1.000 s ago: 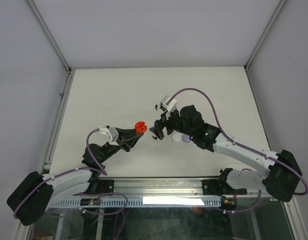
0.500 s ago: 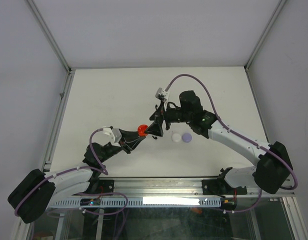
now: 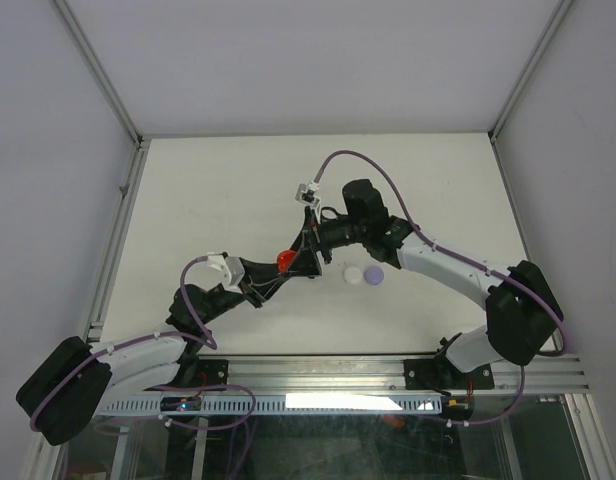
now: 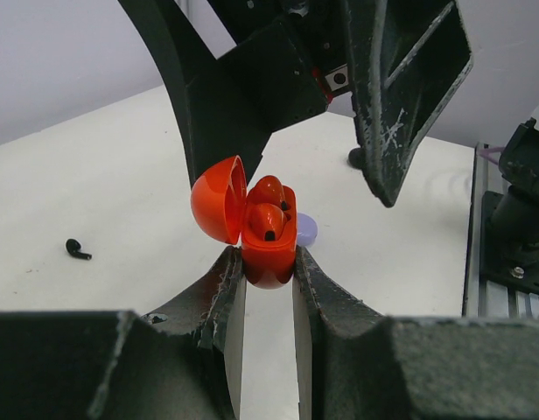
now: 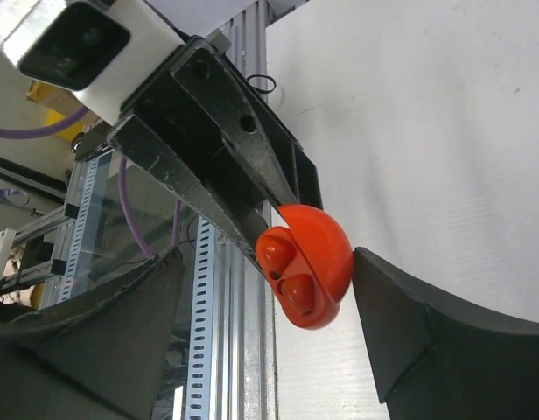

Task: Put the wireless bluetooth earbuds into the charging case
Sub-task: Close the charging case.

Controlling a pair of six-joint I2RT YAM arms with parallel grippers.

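Left fingers (image 4: 326, 306) pinch the open red case (image 4: 268, 258), red earbuds (image 4: 268, 214) inside. Right fingers (image 5: 409, 332) flank it spread wide, holding nothing

The charging case (image 4: 269, 254), earbuds (image 4: 266, 217) in it, sits between the fingers of the left gripper (image 4: 267, 262); the right gripper (image 5: 268, 267) straddles it.

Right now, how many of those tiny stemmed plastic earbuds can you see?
3: two red earbuds seated in the open red round case, one black earbud on the white table; others may be hidden.
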